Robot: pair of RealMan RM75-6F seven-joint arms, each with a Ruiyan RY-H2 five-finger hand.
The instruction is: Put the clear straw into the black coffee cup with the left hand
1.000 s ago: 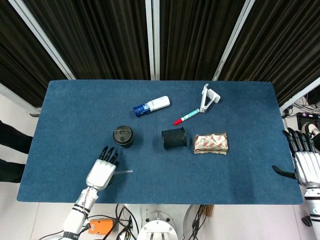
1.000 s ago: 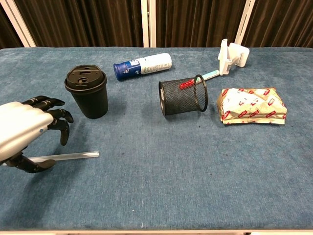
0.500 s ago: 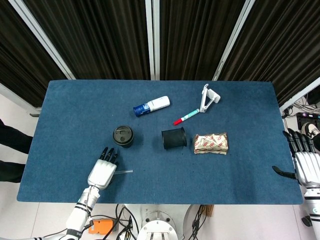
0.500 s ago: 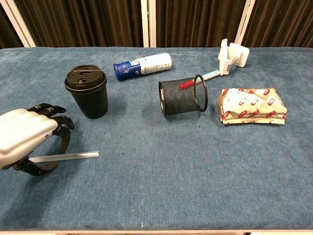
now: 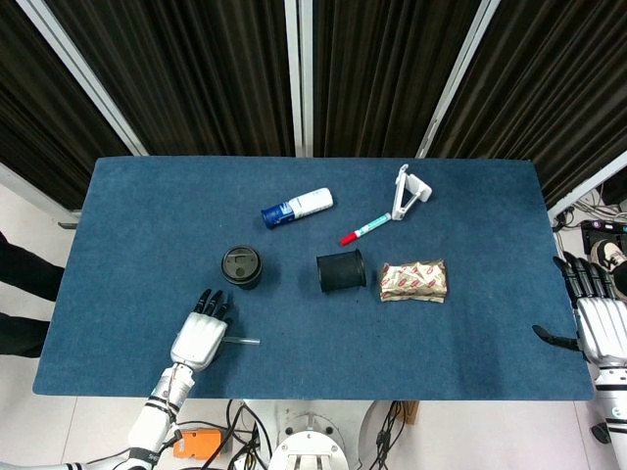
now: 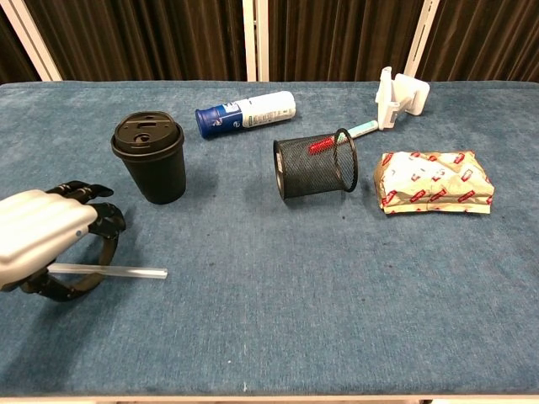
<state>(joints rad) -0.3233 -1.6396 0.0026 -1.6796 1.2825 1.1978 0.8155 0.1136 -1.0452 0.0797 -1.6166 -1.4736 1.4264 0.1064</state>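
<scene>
The clear straw (image 6: 126, 272) lies low over the table near the front left edge, its right end sticking out of my left hand (image 6: 42, 236). That hand's fingers are curled around the straw's left part, pinching it against the thumb. In the head view, the left hand (image 5: 199, 336) covers most of the straw (image 5: 245, 341). The black coffee cup (image 6: 152, 164), lidded and upright, stands just beyond the hand, also seen from above as the cup (image 5: 241, 266). My right hand (image 5: 596, 318) hangs off the table's right edge with fingers apart, holding nothing.
A black mesh pen holder (image 6: 316, 166) lies on its side mid-table. A white and blue spray bottle (image 6: 246, 112) lies behind the cup. A snack packet (image 6: 434, 182), a marker (image 6: 362, 128) and a white clip (image 6: 398, 97) sit to the right.
My left hand's fingers have curled tighter around the straw. The straw's free end has shifted slightly toward the front edge.
</scene>
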